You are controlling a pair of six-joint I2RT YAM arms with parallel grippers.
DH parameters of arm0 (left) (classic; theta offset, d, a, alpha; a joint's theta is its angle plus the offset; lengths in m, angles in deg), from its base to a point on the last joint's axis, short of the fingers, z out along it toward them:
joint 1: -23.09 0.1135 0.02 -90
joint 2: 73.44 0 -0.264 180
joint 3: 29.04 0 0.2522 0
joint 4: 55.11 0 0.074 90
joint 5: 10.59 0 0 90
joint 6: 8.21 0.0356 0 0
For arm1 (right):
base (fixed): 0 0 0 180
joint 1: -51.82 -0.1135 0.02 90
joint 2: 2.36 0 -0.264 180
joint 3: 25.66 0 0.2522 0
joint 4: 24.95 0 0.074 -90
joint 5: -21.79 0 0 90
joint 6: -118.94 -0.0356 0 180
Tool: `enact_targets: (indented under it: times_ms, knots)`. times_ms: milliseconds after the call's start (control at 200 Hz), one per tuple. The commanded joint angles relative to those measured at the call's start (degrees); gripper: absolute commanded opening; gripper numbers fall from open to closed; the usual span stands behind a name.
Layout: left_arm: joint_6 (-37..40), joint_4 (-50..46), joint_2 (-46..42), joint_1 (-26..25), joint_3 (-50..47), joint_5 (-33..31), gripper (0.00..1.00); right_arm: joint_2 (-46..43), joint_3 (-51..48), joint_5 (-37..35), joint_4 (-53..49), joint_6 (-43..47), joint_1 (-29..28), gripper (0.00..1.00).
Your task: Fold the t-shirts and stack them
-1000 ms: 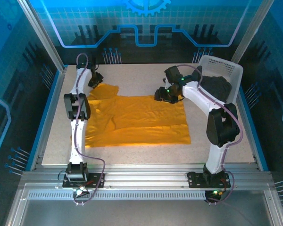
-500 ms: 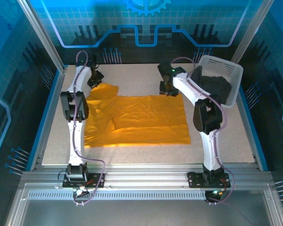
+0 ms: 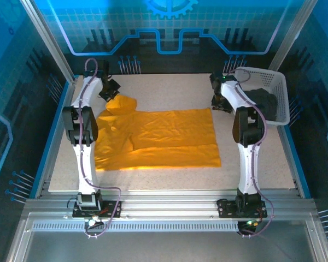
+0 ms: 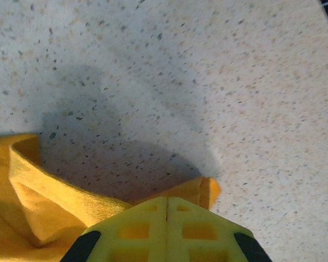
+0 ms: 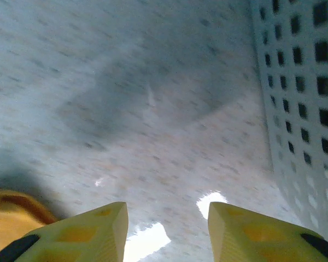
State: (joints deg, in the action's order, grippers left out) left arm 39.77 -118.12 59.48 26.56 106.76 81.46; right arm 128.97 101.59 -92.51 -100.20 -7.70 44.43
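1. The orange shirt (image 3: 158, 139) is lying flat on the counter (image 3: 169, 90), sleeves toward the left and hem toward the right. It is already folded over once lengthwise, so the task is sitting at its next step: getting hold of this shirt's far edge to start another fold.
2. The left fingers (image 4: 134, 232) are pressing together and pinching the orange shirt at its far-left corner, by the sleeve. A tab of yellow cloth is poking out past their tips, and the fabric beside them is bunching up into a small ridge.
3. The right fingers (image 5: 87, 232) are standing spread with nothing between them, over bare counter. The orange shirt is showing just at their left and the white lattice wall of the basket (image 3: 261, 70) at their right. From above, they are hanging just beyond the shirt's far-right corner, not touching it.
4. The charcoal shirt (image 3: 268, 103) is sitting crumpled inside the basket at the far right, waiting its turn.
5. The next move, as I am judging it, is calling for the right fingers to travel back left to the far-right corner, come down, and close on a single layer of cloth to match the left-hand pinch.
6. Both arms would then be needing to lift together and carry the far edge toward the near edge, keeping the cloth taut so that it is not creasing.
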Motion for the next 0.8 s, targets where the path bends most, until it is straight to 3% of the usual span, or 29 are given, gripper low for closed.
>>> enact_targets:
  times_ms: [0,100,220,465,790]
  knots:
    - [0.22,0.52,-2.07,-0.30,0.25,1.63,0.00,-7.27,-5.88,-0.02,1.63,0.68,-0.02,0.44]
    - [0.60,-0.04,-1.29,-0.30,1.98,1.42,0.00,-9.63,-7.84,3.39,7.75,6.20,-3.00,0.47]
    - [1.40,-0.14,-0.38,-0.29,3.27,1.37,0.00,-6.73,-2.77,4.67,6.91,7.37,-5.47,0.49]
    - [2.00,0.82,0.32,-0.12,3.56,2.21,0.00,1.64,5.61,11.71,5.23,8.47,-4.43,0.51]
    - [2.11,0.07,1.26,0.14,5.02,3.76,0.00,9.49,9.55,15.79,4.15,13.53,-2.76,0.43]
